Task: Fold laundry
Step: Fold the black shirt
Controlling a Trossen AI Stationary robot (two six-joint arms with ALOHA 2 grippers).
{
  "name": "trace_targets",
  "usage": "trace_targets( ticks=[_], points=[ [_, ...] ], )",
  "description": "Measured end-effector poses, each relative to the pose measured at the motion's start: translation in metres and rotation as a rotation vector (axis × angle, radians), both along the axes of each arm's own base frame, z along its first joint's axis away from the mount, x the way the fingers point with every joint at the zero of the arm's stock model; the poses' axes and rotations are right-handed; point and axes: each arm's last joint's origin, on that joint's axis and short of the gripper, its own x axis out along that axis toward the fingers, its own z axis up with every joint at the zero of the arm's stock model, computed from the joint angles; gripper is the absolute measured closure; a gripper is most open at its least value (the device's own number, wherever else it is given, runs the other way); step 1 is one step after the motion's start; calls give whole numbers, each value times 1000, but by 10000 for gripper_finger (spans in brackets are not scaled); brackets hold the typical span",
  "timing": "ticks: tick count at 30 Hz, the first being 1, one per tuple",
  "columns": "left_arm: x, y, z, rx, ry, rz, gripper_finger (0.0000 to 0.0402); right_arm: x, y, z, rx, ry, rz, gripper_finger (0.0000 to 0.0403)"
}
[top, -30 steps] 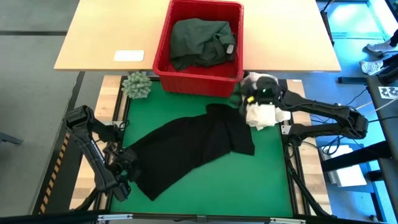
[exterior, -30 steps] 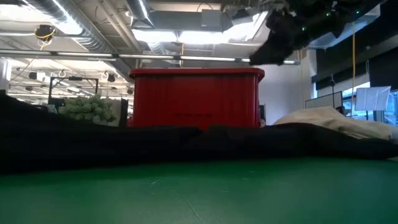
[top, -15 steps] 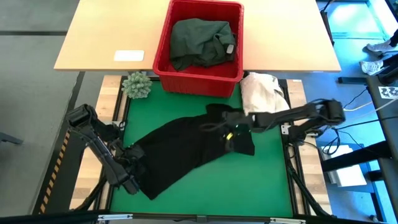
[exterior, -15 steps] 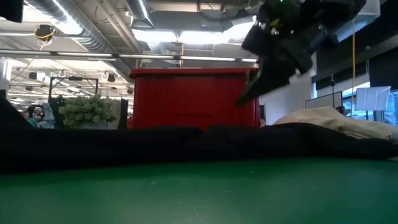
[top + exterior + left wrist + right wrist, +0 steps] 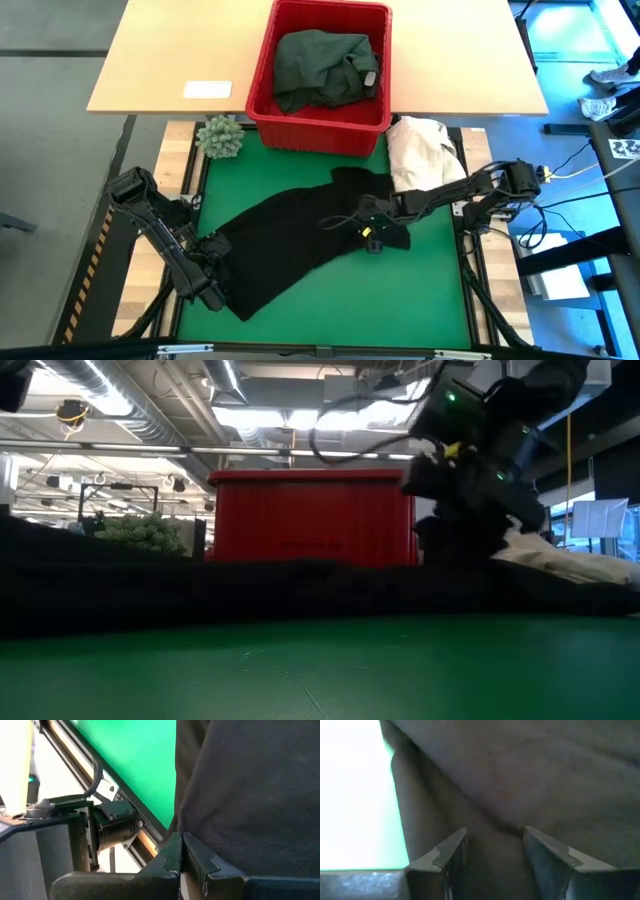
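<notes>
A black garment (image 5: 300, 240) of the laundry lies spread slantwise on the green mat (image 5: 420, 290). A dark green garment (image 5: 320, 65) sits bunched in the red basket (image 5: 318, 132) at the far edge. My left gripper (image 5: 213, 262) is shut at the black garment's near-left edge (image 5: 187, 820). My right gripper (image 5: 370, 238) points down over the garment's right part, its fingers (image 5: 445, 855) open with black cloth (image 5: 520, 785) below and between them. My left gripper's shut fingertips (image 5: 175, 847) stand right at the black garment's edge; I cannot tell whether they touch it or have cloth between them. My right gripper's open fingers come slanting down from the table's right side onto the black cloth; I cannot tell whether they touch it.
A cream-white cloth heap (image 5: 420, 150) lies at the mat's far right corner, next to the basket. A small green plant (image 5: 220, 135) stands at the far left corner. A white card (image 5: 207, 89) lies on the wooden table behind. Bare mat lies along the near edge.
My right gripper has swung from above the cream-white heap toward the table's left and near edge and has come down onto the black garment's right part, tipping steeply downward, still open. My left gripper has shifted slightly toward the garment and rolled, staying shut.
</notes>
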Motion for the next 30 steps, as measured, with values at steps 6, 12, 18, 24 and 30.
trace_targets(
  ticks=[6,12,18,24,30],
  points=[
    [0,0,0,-7,10,2,402,-22,13,-21,29,52,-27,210],
    [3,-4,-3,-61,-10,-12,402,-37,33,-25,56,73,-20,210],
    [15,-22,-12,-263,-133,-101,402,-53,61,-21,105,131,65,210],
    [21,-30,-14,-338,-193,-148,402,-77,79,-11,181,268,105,210],
    [16,-22,-12,-241,-151,-162,402,-91,85,-1,216,299,101,210]
  ],
)
